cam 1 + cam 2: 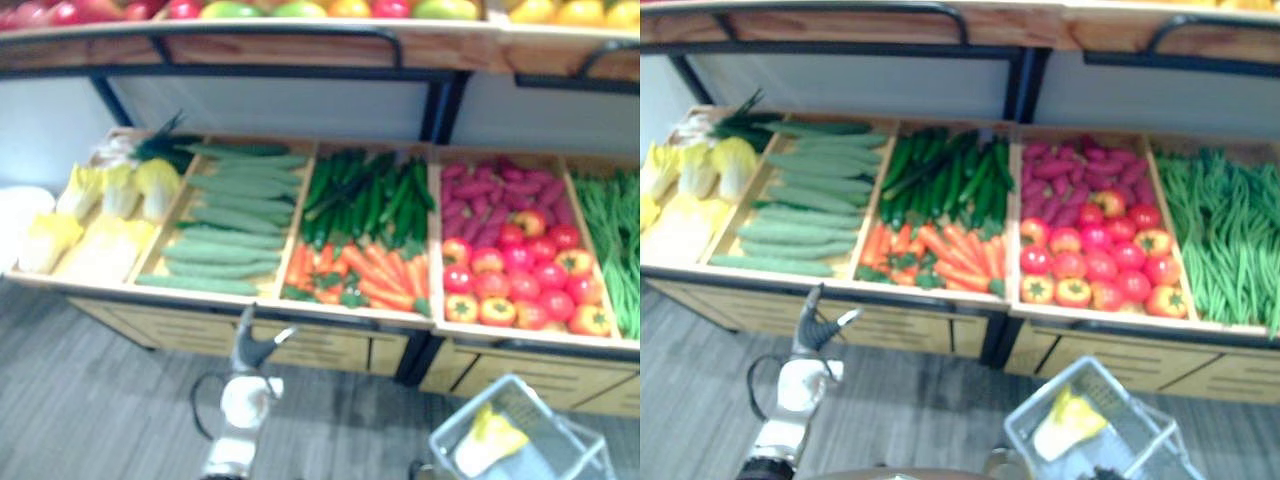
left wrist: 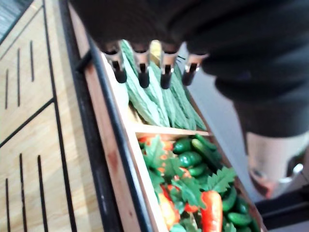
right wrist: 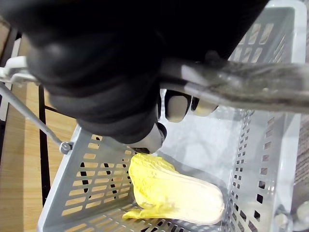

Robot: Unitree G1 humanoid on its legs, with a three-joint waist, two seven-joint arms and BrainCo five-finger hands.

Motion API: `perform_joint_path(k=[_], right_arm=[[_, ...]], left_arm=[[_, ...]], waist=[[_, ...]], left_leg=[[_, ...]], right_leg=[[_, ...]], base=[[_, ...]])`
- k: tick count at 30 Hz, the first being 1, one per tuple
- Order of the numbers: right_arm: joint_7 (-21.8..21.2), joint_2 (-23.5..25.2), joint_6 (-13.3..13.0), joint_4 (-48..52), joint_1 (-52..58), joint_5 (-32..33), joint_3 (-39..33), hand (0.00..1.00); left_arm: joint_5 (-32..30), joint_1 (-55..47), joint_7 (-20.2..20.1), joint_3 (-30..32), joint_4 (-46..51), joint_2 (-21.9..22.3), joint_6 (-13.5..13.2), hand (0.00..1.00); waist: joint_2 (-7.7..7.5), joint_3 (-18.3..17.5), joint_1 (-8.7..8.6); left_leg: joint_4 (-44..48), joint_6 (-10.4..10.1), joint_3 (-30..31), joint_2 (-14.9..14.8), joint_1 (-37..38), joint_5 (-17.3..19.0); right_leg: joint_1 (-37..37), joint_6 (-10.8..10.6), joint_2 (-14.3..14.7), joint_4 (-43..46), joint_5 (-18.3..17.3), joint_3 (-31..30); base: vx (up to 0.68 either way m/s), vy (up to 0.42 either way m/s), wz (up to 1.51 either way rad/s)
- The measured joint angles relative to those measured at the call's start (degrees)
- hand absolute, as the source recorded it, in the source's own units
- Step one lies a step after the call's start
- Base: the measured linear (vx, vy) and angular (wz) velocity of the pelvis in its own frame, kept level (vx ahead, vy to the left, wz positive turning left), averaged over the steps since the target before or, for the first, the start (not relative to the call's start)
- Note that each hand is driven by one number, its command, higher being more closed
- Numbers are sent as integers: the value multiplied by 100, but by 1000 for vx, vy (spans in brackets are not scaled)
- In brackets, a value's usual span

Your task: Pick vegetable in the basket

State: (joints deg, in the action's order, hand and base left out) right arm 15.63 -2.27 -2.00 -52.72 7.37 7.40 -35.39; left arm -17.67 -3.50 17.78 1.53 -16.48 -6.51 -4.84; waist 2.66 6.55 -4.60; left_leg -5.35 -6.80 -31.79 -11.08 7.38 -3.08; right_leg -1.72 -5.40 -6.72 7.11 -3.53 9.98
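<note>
**Eye views:** the left hand (image 1: 256, 345) stands before the front edge of the produce stand (image 1: 330, 314), fingers loose and spread, holding nothing. At lower right, the grey basket (image 1: 545, 415) contains a yellow cabbage (image 1: 488, 438). **Left wrist view:** its straight fingers (image 2: 144, 72) point over pale green gourds (image 2: 149, 101), next to the compartment of carrots (image 2: 212, 212) and cucumbers (image 2: 190, 158). **Right wrist view:** the right hand (image 3: 176, 107) is curled round the handle (image 3: 241, 84), with the cabbage lying on the basket floor below.

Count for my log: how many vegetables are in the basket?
1: a yellow cabbage lying in the grey basket. The right hand covers part of it, so more may be hidden.
</note>
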Motion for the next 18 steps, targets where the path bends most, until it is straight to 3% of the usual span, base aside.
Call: perform_joint_path(k=[2,7,18], right_arm=[[1,52,6,9,10,-13,9,100],[1,102,-11,61,59,-53,260,100],[36,205,-121,613,147,-67,482,100]], left_arm=[[-215,164,1,4,12,2,-2,0],[-741,465,61,-6,65,-168,3,0],[-1474,1409,248,-264,272,-328,55,0]], waist=[[68,6,-17],[5,29,-132],[91,443,-159]], left_leg=[[-4,-15,-184,-102,109,-5],[-3,-65,-551,-168,165,4],[62,-117,-1159,-187,-75,44]], right_leg=[[51,25,136,-70,16,-91],[29,63,245,-253,128,-328],[-428,52,287,-385,362,-766]], base=[[82,-101,-30],[12,-33,-24],[-35,-2,-23]])
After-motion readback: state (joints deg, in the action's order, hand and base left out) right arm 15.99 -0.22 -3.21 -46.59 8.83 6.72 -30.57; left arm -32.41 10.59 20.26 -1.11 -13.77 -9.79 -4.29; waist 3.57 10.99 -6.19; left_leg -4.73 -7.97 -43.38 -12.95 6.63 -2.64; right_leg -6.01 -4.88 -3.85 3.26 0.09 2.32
